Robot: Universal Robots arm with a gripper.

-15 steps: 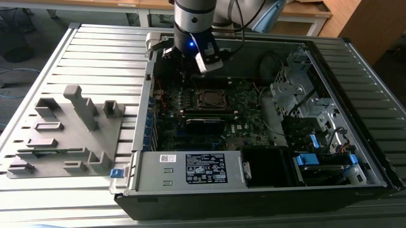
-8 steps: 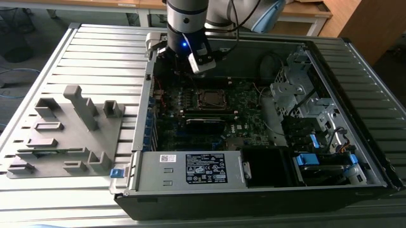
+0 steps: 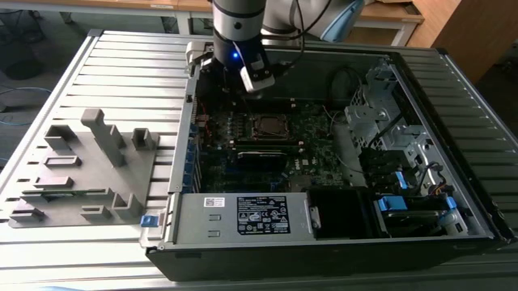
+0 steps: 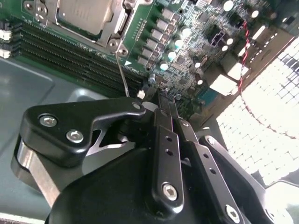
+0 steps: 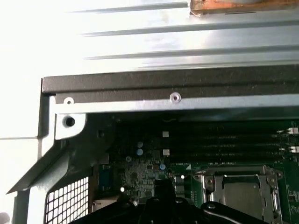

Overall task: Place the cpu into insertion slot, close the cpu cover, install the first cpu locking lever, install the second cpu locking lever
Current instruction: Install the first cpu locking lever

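Arm (image 3: 237, 30) stands over the open computer case (image 3: 324, 254). Its wrist is lowered above the motherboard (image 3: 242, 170), on the side of the insertion slot (image 3: 257, 126) away from the exterior camera.

Gripper (image 4: 166, 99), second wrist view: the 2 black fingers (image 4: 164, 140) lie side by side and meet at the tips. No gap is seen between them and nothing is pinched there. The claw is drawn fully narrow and empty.

The tips sit low over the board, near the small round capacitors (image 4: 180, 42) just beside the socket. Whether they touch the board: cannot tell.

Cpu (image 4: 84, 14): seated flat in the insertion slot, dull grey top facing up. It is seen this way in both wrist views.

Cpu cover (image 4: 117, 25): the silvery frame lies down flat over the socket. The cpu top shows through its square opening. In the first wrist view the frame surrounds the chip on all visible sides.

Locking lever (image 4: 122, 74): 1 thin wire rod leaves the socket corner nearest the gripper and runs out toward the fingertips. Its free end stops just beside the tips. Whether rod and tips touch: cannot tell. Whether the rod is latched: cannot tell.

Memory slots (image 4: 70, 58): long, black, running along 1 side of the socket, between it and the case wall.

Outside the case, a grey fixture (image 3: 81, 170) with upright blocks rests on the slatted table (image 3: 121, 66). It is on the exterior view's left, well apart from the gripper.
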